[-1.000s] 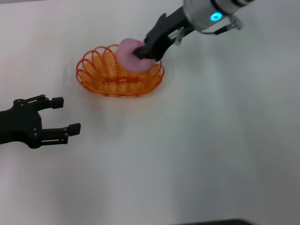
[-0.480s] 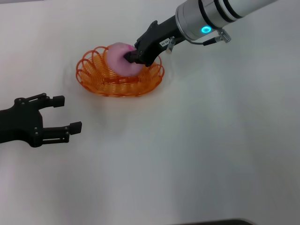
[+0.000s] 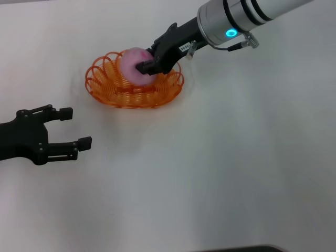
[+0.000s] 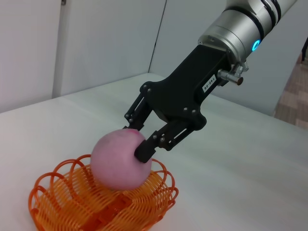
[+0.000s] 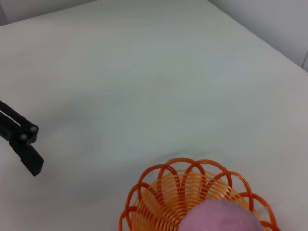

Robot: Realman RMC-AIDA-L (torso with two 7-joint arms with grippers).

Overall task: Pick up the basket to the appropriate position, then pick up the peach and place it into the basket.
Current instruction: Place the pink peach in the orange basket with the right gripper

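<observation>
Pink peach (image 3: 132, 65) in basket (image 3: 107, 88), right gripper (image 3: 143, 64) apparently clamped.

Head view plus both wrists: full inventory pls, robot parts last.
basket: 1, orange wire, on the table's far left part, ahead of the left gripper.
peach: 1, pale pink, inside the basket, low over its floor; contact with the wires can't be confirmed.
table: 1, white, under everything.
right gripper: 1, black fingers on a silver arm, reaching in from the far right, shut on the peach over the basket.
left gripper: 1, black, open, parked at the near left, apart from the basket.
</observation>
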